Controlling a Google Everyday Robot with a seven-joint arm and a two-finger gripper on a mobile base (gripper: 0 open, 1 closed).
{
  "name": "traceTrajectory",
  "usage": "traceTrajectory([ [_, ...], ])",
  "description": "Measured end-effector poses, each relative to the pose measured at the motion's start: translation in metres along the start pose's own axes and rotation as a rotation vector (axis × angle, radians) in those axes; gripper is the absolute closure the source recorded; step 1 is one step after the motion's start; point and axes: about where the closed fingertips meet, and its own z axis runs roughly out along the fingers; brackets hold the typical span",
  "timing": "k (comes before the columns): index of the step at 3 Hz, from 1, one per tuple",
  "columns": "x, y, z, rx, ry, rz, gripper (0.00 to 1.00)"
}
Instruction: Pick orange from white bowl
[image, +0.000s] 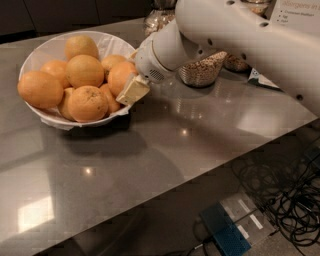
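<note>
A wide round white bowl with a crinkled white liner (47, 50) sits on the smooth grey shiny surface (150, 150), at about 10 o'clock in the view. It is full of round oranges piled on each other. The robot's gripper (130, 79) is at the bowl's edge, at 3 o'clock from the middle of the bowl. It is touching one round orange fruit (119, 74) that lies at that side of the pile. I cannot tell if the gripper is squeezing this orange or is shut beside it. The orange is in the bowl, resting on the others.

The fat white robot arm (240, 35) comes in from 2 o'clock, over the surface. Just behind the arm, at 1 o'clock, stands a clear glass jar of brown cereal (202, 72). Down at 4 o'clock, below the edge of the surface, there are tangled black cables (290, 200) and a flat blue box (225, 234) on the floor
</note>
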Motion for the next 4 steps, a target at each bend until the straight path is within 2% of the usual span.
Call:
traceTrajectory([
  [1,-0.011,-0.001,-0.005,-0.005,-0.025,-0.025,1.00],
  [2,-0.028,-0.011,-0.023,0.020,-0.059,-0.068,1.00],
  [3,-0.047,-0.033,-0.080,0.098,-0.114,-0.139,1.00],
  [4,-0.048,-0.033,-0.081,0.099,-0.115,-0.141,1.00],
])
